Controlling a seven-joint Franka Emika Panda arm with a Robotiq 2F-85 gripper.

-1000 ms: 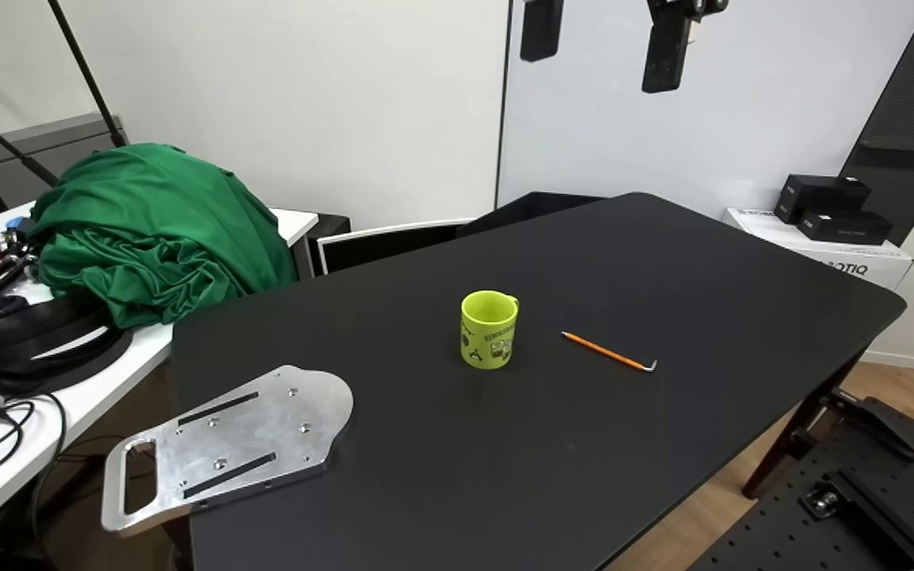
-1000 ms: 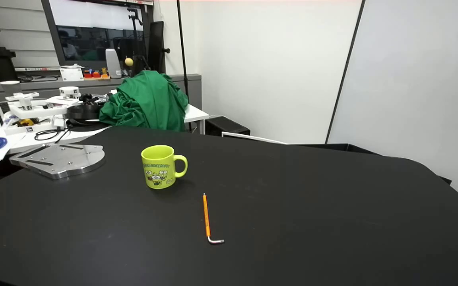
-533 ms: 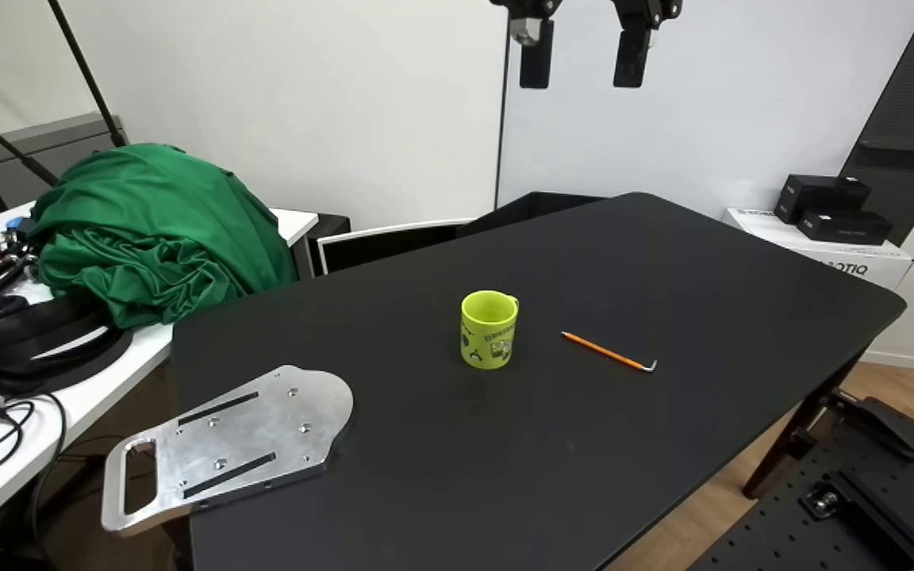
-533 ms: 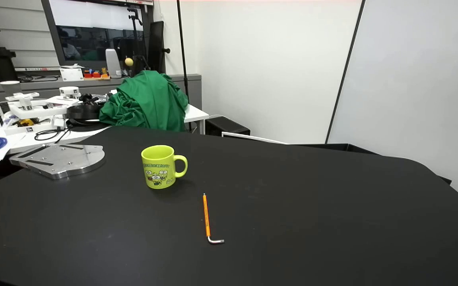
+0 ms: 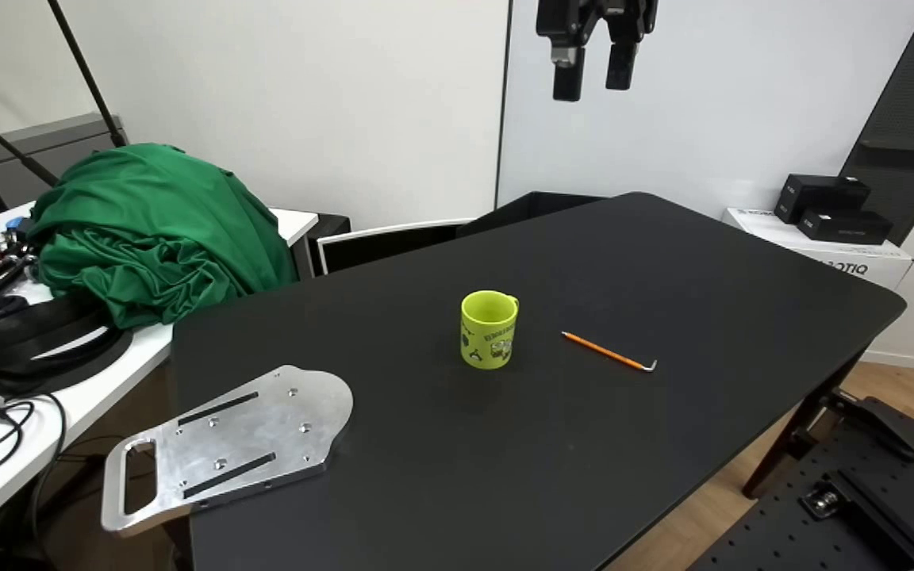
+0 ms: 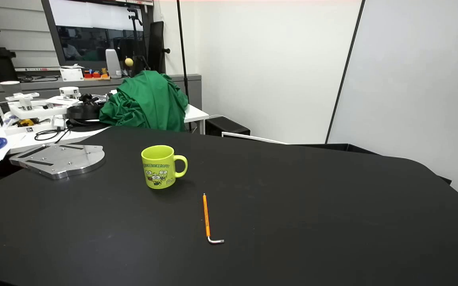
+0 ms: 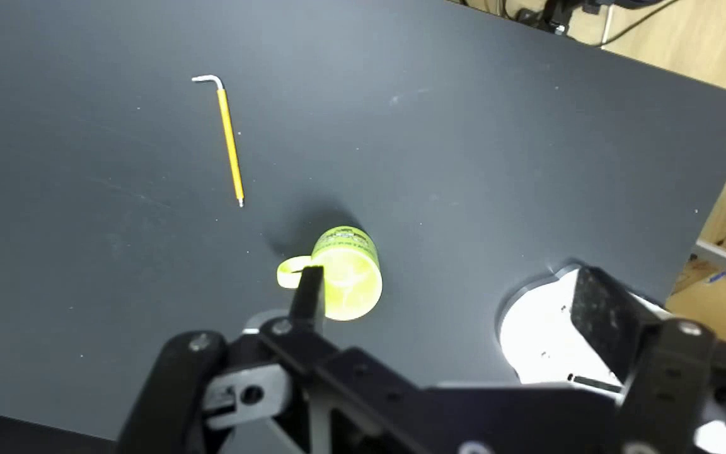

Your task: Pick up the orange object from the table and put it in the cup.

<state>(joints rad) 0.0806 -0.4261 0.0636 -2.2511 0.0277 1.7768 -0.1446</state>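
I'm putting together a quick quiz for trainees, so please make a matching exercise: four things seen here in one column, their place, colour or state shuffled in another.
1. cup
2. gripper
3. cloth
4. orange L-shaped tool

A. green, heaped on a white table
B. lying on the black table
C. open, holding nothing
D. yellow-green, standing upright

Pairs: 1-D, 2-C, 3-A, 4-B

In an exterior view, the cup is marked "…KEROPPI" toward 12 o'clock on its side. In an exterior view, the white box, at 3 o'clock from the cup, reads "…OTIQ".
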